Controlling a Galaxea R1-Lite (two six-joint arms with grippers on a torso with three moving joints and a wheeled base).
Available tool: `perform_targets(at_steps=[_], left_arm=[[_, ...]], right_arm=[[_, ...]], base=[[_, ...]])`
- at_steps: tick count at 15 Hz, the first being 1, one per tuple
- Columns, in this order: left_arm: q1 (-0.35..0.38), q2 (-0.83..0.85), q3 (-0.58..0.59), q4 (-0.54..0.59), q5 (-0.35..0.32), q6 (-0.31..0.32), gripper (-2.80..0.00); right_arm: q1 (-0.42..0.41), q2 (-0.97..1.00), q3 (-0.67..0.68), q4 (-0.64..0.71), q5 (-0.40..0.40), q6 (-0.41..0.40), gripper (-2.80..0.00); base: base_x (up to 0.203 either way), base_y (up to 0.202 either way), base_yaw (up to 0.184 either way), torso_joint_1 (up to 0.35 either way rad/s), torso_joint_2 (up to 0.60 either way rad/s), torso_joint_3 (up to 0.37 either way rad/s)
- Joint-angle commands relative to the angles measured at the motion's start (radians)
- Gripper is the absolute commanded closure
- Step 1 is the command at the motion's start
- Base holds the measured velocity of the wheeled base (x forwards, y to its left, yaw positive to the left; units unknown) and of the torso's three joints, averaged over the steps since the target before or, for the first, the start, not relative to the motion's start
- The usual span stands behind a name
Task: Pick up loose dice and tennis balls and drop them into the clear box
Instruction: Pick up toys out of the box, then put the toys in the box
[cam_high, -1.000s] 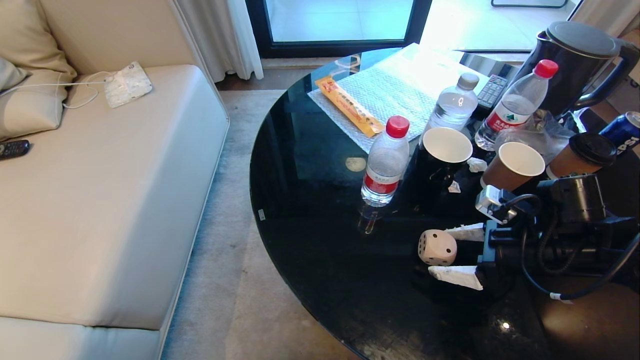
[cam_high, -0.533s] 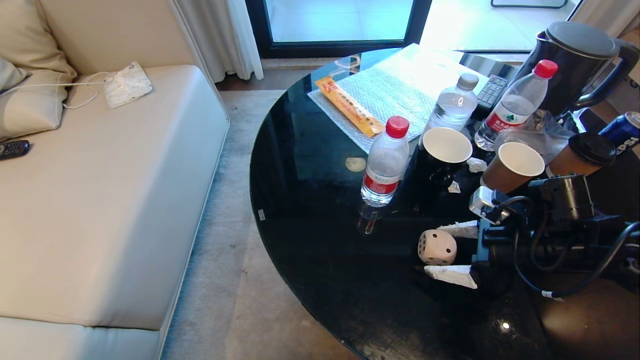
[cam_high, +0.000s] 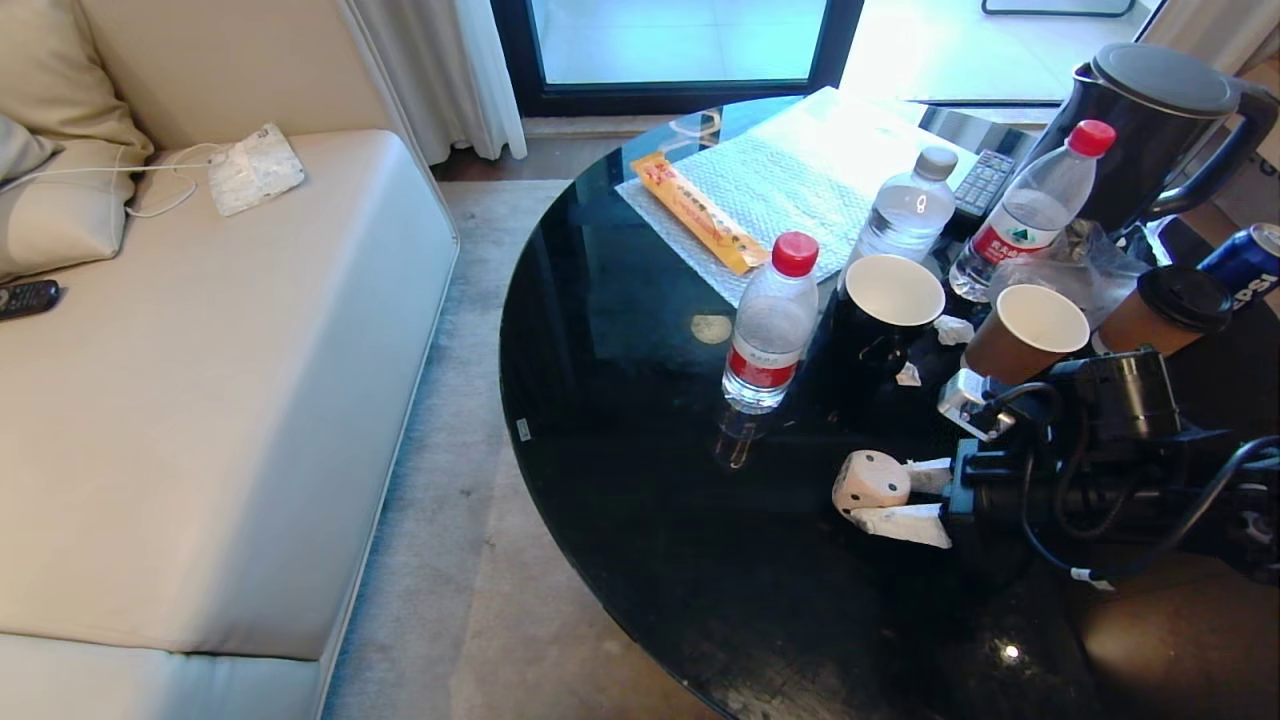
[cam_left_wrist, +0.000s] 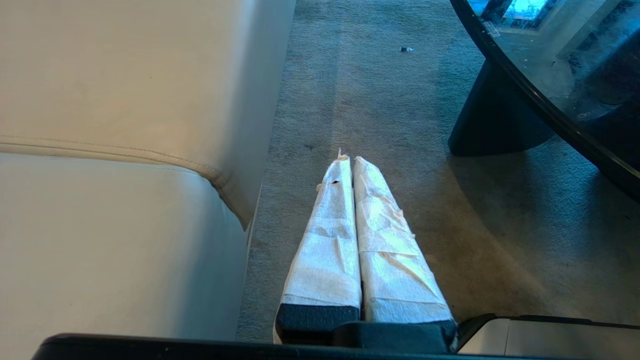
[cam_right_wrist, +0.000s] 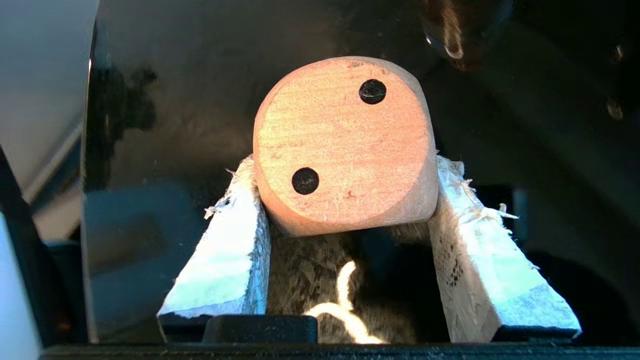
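Round black glass table (cam_high: 620, 420) beside a cream sofa. Right claw (cam_high: 893, 498) is pinching the beige pipped wooden die (cam_high: 871, 480) near the red-capped water bottle (cam_high: 771, 325), side-on for lifting. Left claw (cam_left_wrist: 350, 162) is hanging pressed together over carpet. Clear box isn't showing.

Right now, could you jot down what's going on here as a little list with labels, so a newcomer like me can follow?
Place: round black glass table beside a cream sofa
Working arm: right gripper, fingers pressed on both sides of the beige die
Die face toward wrist camera: two pips
Other arm: left gripper, fingers together, hanging above the carpet
Clutter nearby: water bottle, black mug, paper cup
Clear box: not in view
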Motion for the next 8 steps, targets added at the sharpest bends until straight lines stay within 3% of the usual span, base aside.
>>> perform_targets(at_steps=[1,3,8], left_arm=[[0.0,0.0,0.0,0.0,0.0,-0.001,0.0],[0.0,0.0,0.0,0.0,0.0,-0.001,0.0],[0.0,0.0,0.0,0.0,0.0,-0.001,0.0]], right_arm=[[-0.011,-0.043,0.0,-0.001,-0.016,0.054,0.0],[-0.025,-0.103,0.004,0.002,-0.114,0.124,0.0],[-0.032,-0.39,0.053,0.147,-0.242,0.37,0.0]], base=[[0.0,0.0,0.0,0.0,0.0,0.0],[0.0,0.0,0.0,0.0,0.0,0.0],[0.0,0.0,0.0,0.0,0.0,0.0]])
